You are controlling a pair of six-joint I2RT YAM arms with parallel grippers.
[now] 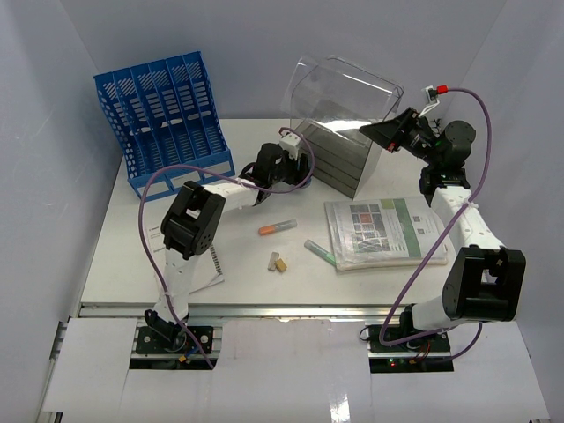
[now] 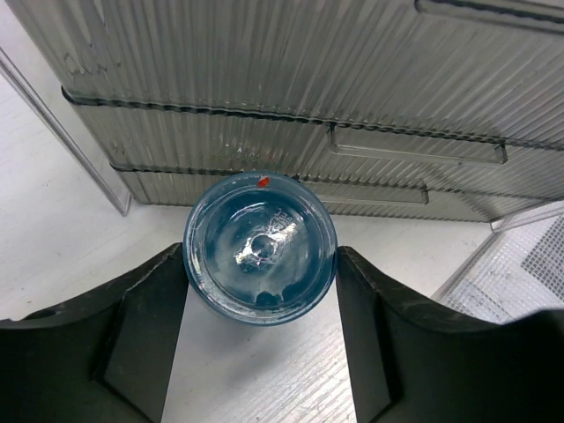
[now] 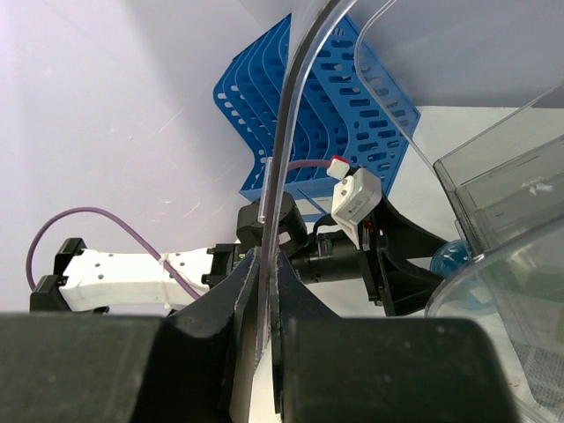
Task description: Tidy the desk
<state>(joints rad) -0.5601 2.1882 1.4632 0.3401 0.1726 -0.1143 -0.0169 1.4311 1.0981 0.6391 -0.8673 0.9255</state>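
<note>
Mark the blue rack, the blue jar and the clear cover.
blue rack (image 1: 167, 110): top view, middle slots.
blue jar (image 2: 261, 248): left wrist view, centre of its top.
clear cover (image 1: 348, 92): top view, curved wall.

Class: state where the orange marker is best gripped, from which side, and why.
Grip the orange marker across its barrel near mid-length, coming straight down from above. It lies flat on the desk, long and slim, with bare surface along both sides, which likely leaves room to close across it.
</note>
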